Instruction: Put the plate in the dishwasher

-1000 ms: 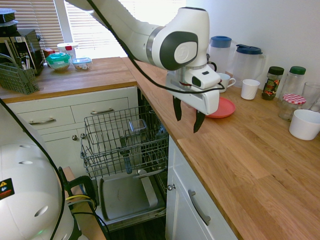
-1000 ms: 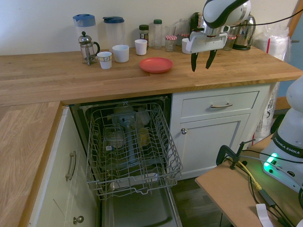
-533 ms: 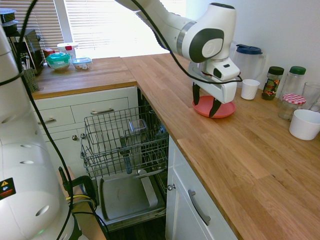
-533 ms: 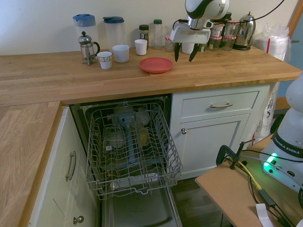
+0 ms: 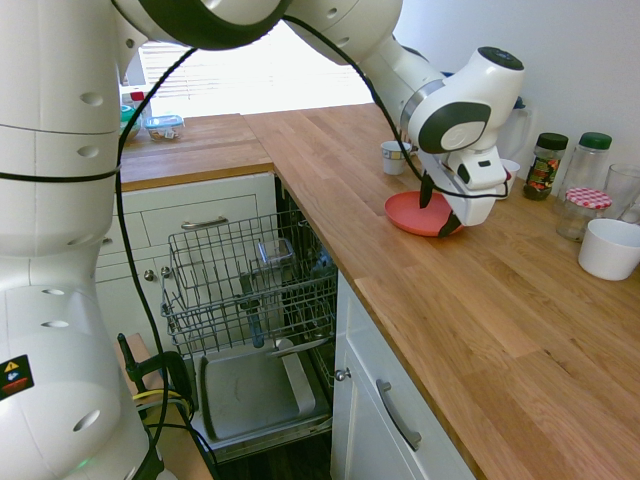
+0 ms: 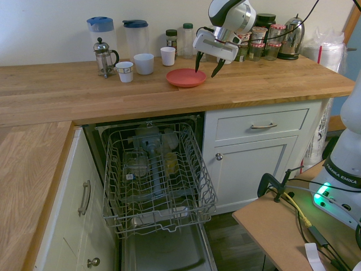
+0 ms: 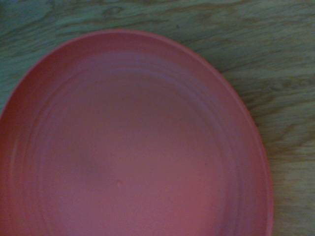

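We list one worktop (image 6: pixel 271 84), wood-grained, turning a corner, with a pale plain wall (image 6: pixel 186 12) behind it. Beneath, we record white cabinet fronts (image 6: pixel 248 164) with metal handles and round knobs. Item: a window with pale slatted blinds (image 5: pixel 230 85), bright daylight behind. Item: dark, wood-look floor (image 6: pixel 234 240). Also, we enter a brown-topped low table (image 6: pixel 282 226) near the cabinets.

The open end effector (image 6: pixel 207 66) tilts near the red plate (image 6: pixel 186 78), perhaps slightly above it.
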### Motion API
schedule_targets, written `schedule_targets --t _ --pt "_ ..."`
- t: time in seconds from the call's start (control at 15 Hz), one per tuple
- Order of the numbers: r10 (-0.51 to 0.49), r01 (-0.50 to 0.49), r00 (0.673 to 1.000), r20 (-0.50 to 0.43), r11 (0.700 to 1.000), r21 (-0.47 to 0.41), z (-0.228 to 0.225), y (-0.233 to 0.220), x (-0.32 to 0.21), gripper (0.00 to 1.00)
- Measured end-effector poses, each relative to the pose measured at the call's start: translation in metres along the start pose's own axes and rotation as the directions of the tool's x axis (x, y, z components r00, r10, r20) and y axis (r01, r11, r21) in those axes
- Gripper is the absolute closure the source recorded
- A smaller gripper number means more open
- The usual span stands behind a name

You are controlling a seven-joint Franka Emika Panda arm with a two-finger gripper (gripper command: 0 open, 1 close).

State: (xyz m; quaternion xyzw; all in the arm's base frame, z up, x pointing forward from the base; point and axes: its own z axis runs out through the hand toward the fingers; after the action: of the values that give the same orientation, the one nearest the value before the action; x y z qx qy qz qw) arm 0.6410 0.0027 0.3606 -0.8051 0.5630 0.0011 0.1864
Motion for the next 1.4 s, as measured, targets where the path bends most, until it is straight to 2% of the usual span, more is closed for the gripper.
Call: schedule_targets --t 0.33,0.4,1.4 --pt "0.033 -0.034 0.999 0.031 0.999 0.029 0.011 -0.006 0.016 0.0" --pt "0.033 -0.034 0.999 0.031 0.999 0.03 0.014 -0.009 0.018 1.0" --pt "0.015 -0.017 0.999 0.048 0.999 0.028 0.033 -0.02 0.018 1.0"
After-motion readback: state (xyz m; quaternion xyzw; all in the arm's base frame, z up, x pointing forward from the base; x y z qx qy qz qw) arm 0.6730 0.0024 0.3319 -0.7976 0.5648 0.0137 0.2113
